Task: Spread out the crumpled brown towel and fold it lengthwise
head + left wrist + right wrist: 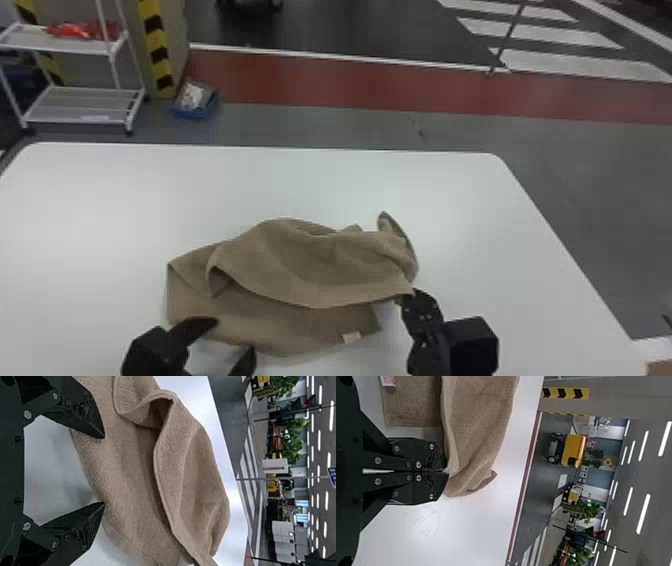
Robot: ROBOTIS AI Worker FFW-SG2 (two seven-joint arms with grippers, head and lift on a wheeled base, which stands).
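- Brown towel: on the white table, toward the robot's side, between and ahead of the two claws. Rumpled, in uneven layers.
- Upper layer arches over the lower one; its near hem runs in a long curve from a curled, open fold on the left across to the right claw.
- Lower layer pokes out on the left and toward the robot, lying flatter. Small pale tag at its near edge, right of the middle.
- Far right of the cloth: a narrow flap sticks up in a rounded point.
- Right claw: pressed together, pinching the towel at the right end of the upper layer's hem. Right wrist view agrees: fingertips meet on the edge, with cloth running out from them.
- Left claw: spread wide, at the towel's near left edge. Left wrist view has the fingers well apart, cloth showing beyond the gap, nothing gripped; one tip overlaps the towel, the other sits by its edge. Cannot tell if either touches.
- Beyond the table, left: white shelf cart, red items on its upper shelf; blue bin on the floor by a pillar with yellow-and-black striping.
- Farther out: red floor strip, white crossing stripes on dark floor.
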